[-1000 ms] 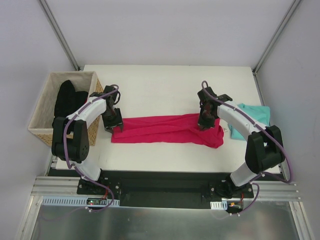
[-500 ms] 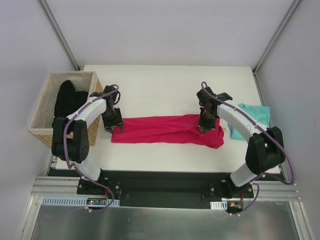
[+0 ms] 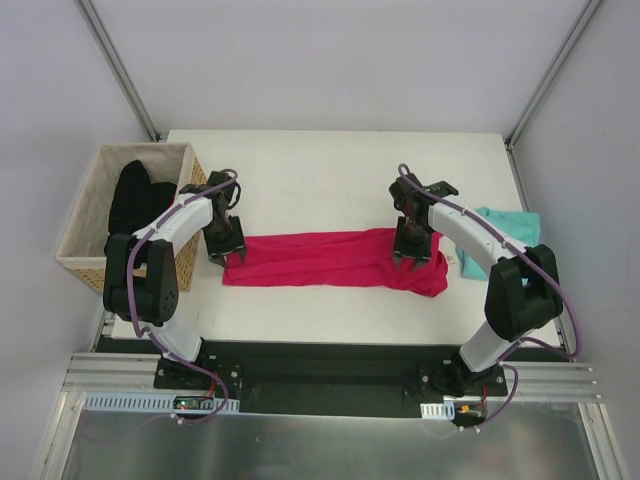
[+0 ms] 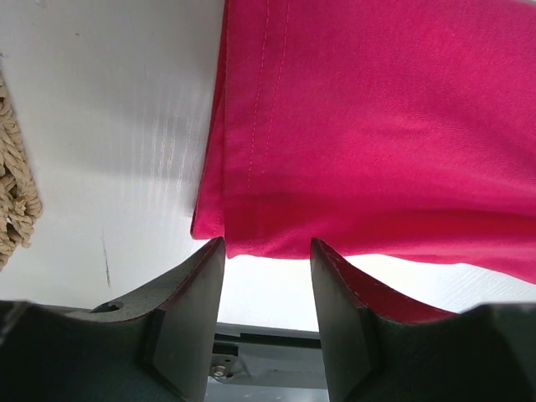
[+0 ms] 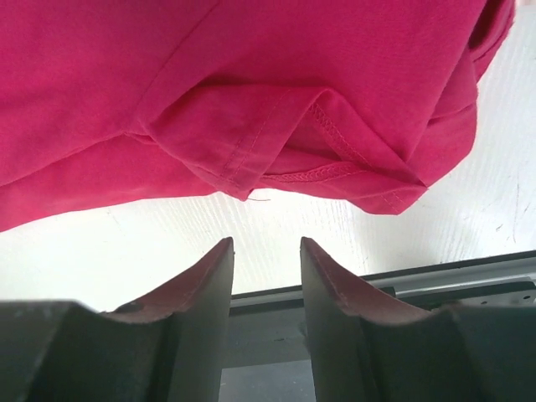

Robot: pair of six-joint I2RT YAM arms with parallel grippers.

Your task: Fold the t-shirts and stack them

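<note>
Both spread — left tool (image 4: 268, 244), right tool (image 5: 266, 243) — over the magenta t-shirt (image 3: 320, 258), folded lengthwise.

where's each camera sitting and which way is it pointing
top external: above and behind the arms, looking down on the table; both arms show
left wrist: on the left arm, looking past the left gripper at the left end of the pink t-shirt
right wrist: on the right arm, looking past the right gripper at the same shirt's right end
shared: all three see the pink t-shirt
</note>
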